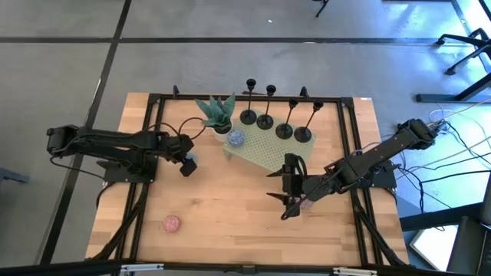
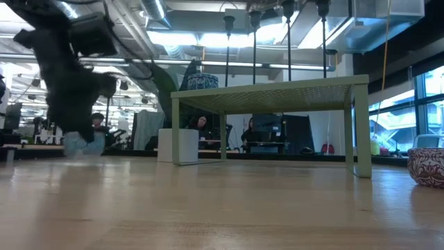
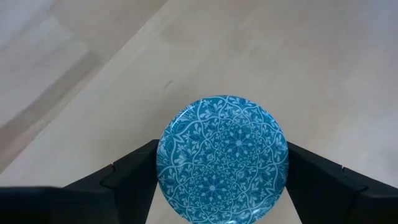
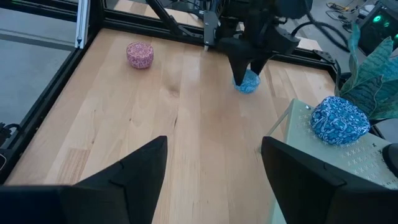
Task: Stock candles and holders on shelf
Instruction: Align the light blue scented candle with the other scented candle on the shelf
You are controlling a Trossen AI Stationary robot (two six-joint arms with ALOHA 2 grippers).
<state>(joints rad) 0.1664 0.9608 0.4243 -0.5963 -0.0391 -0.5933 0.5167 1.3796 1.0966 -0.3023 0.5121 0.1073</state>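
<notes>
A blue patterned candle [image 3: 224,158] sits between the fingers of my left gripper [image 1: 188,163], over the table's left half. A second blue candle [image 1: 236,138] lies on the pale green shelf [image 1: 268,153]. One pink candle [image 1: 171,223] lies on the table near the front left. Another pink candle [image 2: 427,167] lies on the table under my right arm. Several black holders [image 1: 265,121] stand by their disc bases along the shelf's far edge. My right gripper [image 4: 214,168] hangs open above the table, right of the shelf's near corner, with nothing between its fingers. My left gripper pinches the blue candle by its round side wall [image 3: 163,163], one finger on each opposite side. The fingers come from above, slanting steeply down. The candle lies flat, patterned top up, at the tabletop; whether it is clear of the wood I cannot tell.
A green potted plant [image 1: 217,113] stands at the shelf's far left corner. A black frame [image 1: 153,138] runs along the table's edges. Bare wood lies between the shelf and the table's near edge.
</notes>
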